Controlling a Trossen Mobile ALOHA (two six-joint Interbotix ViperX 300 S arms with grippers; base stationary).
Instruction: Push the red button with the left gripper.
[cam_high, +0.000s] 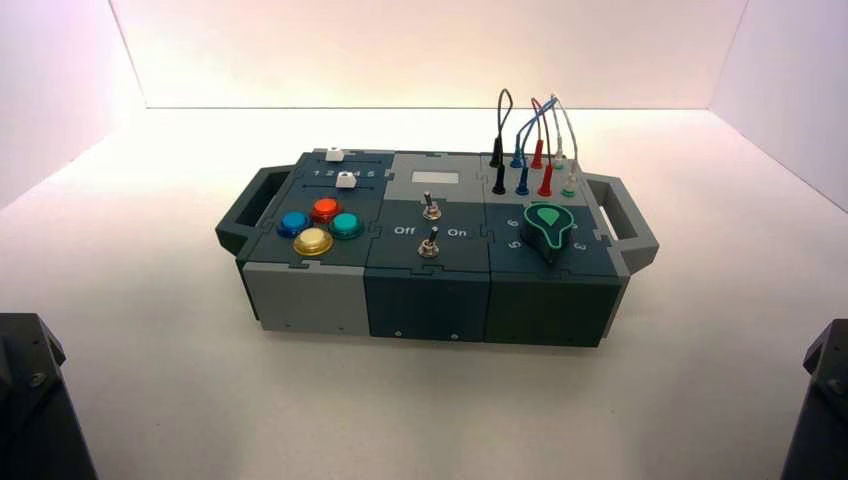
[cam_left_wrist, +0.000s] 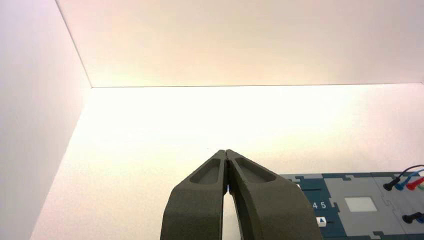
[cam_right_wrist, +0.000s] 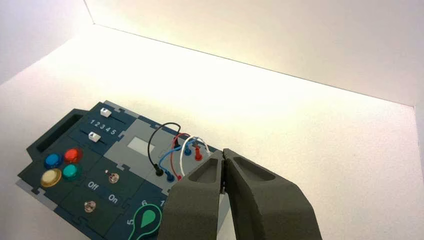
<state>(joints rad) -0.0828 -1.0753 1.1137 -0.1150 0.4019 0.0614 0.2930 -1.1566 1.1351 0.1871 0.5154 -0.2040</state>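
The red button (cam_high: 326, 209) is a small red-orange dome on the box's left panel, behind the larger yellow button (cam_high: 313, 241), between the blue button (cam_high: 293, 223) and the teal button (cam_high: 346, 225). It also shows in the right wrist view (cam_right_wrist: 73, 155). My left gripper (cam_left_wrist: 226, 151) is shut and empty, held back from the box's left end; the red button is out of its wrist view. My left arm (cam_high: 30, 400) sits parked at the lower left corner. My right gripper (cam_right_wrist: 223, 150) is shut and empty, off the box's right side.
The box (cam_high: 300, 295) has handles at both ends, two white sliders (cam_high: 346, 179), two toggle switches (cam_high: 430, 243) marked Off and On, a green knob (cam_high: 548, 227) and plugged cables (cam_high: 536, 150). White walls enclose the table. My right arm (cam_high: 825, 400) sits at the lower right.
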